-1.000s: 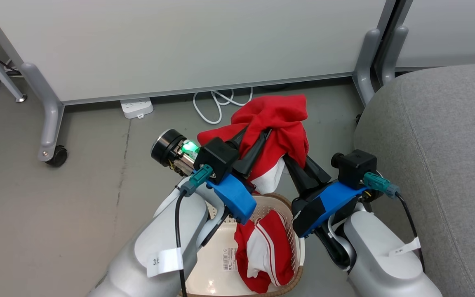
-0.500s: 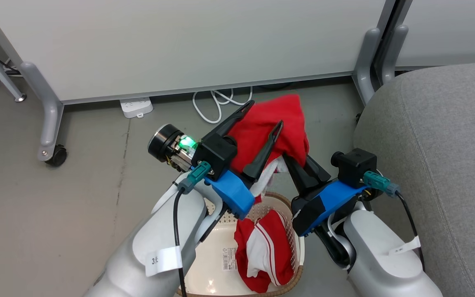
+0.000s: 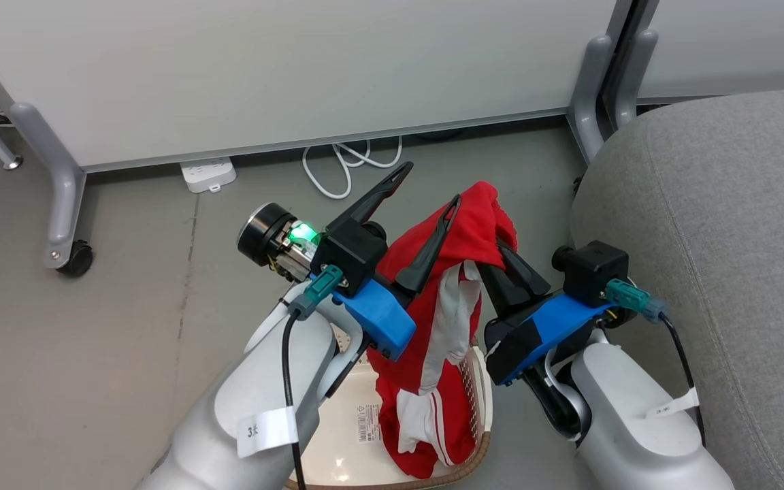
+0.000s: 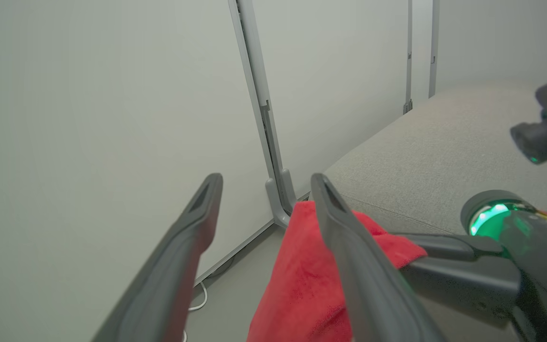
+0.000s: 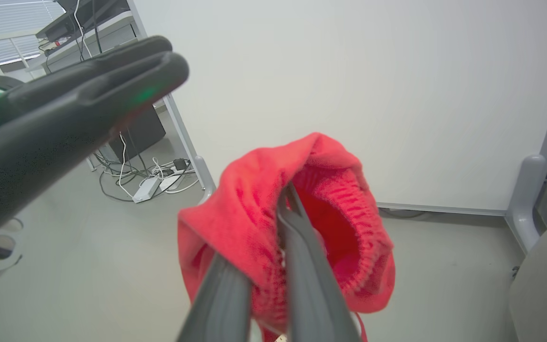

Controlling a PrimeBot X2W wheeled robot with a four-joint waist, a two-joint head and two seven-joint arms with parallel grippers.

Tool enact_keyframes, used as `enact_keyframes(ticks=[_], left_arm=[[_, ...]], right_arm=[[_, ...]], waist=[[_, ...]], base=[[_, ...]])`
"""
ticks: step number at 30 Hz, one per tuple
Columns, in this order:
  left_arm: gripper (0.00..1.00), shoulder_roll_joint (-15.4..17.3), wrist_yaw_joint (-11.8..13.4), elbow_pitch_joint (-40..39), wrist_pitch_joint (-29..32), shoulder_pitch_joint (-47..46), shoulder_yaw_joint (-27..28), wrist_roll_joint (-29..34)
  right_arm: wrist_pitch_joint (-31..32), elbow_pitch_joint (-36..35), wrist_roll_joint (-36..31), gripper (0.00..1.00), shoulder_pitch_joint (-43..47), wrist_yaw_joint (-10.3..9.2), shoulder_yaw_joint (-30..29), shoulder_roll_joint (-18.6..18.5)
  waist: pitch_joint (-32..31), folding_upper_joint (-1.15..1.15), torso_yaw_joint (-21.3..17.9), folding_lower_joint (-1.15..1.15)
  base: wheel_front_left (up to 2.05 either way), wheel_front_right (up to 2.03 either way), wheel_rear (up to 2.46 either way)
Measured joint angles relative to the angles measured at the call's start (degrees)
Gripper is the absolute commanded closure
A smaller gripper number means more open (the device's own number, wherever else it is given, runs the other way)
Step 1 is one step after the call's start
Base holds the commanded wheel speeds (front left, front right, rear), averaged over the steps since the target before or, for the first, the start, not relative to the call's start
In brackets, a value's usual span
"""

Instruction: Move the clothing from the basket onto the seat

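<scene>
This looks like an office or a lab room, not a home. Beyond the left pincer (image 3: 431, 182) stand white partition panels (image 3: 297, 68) on grey metal legs (image 3: 58, 184), one with a castor wheel (image 3: 75, 260) well off to that pincer's left. The floor (image 3: 92, 340) under it is bare, smooth and grey. A white power strip (image 3: 208, 175) and a looped white cable (image 3: 346, 158) lie at the foot of the panels, ahead of the pincer. Far to the left of the right pincer (image 5: 285, 190), in its wrist view, are a desk (image 5: 64, 35) with hanging wires, a dark computer case (image 5: 143, 130), a tangle of plugs (image 5: 152, 187) and window blinds (image 5: 3, 14). A grey sofa (image 3: 739, 272) sits just right of it.
</scene>
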Motion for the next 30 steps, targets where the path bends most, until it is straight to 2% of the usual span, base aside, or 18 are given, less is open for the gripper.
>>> enact_keyframes(ticks=[12, 30], left_arm=[[0.0, 1.0, 0.0, -0.2, 0.0, 0.0, -0.4, 0.4], [0.0, 3.2, 0.0, -1.3, 0.0, -2.0, -3.4, 0.7]], right_arm=[[0.0, -2.0, -1.3, 1.0, 0.2, 0.0, -5.1, 0.0], [0.0, -8.2, -4.9, 1.0, 0.6, 0.0, -19.1, 0.0]], waist=[[1.9, 0.0, -5.0, 0.0], [7.3, 0.0, -15.8, 0.0]], base=[[0.0, 0.0, 0.0], [0.0, 0.0, 0.0]])
